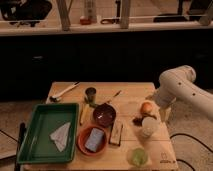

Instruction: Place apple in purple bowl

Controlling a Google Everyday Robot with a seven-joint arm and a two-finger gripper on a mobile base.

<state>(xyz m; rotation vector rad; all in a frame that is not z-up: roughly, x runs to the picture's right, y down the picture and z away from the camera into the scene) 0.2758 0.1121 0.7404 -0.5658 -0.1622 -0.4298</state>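
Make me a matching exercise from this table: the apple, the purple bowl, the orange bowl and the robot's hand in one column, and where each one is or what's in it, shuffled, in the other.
Things
1. apple
2. purple bowl
3. orange bowl
4. hand

Places or states
A. holds a blue-grey thing, near the front edge of the table
B. lies on the table, right of the purple bowl
C. just nearer the camera than the apple, apart from both bowls
D. middle of the table, right of the green tray

Pairs: 1-B, 2-D, 3-A, 4-C
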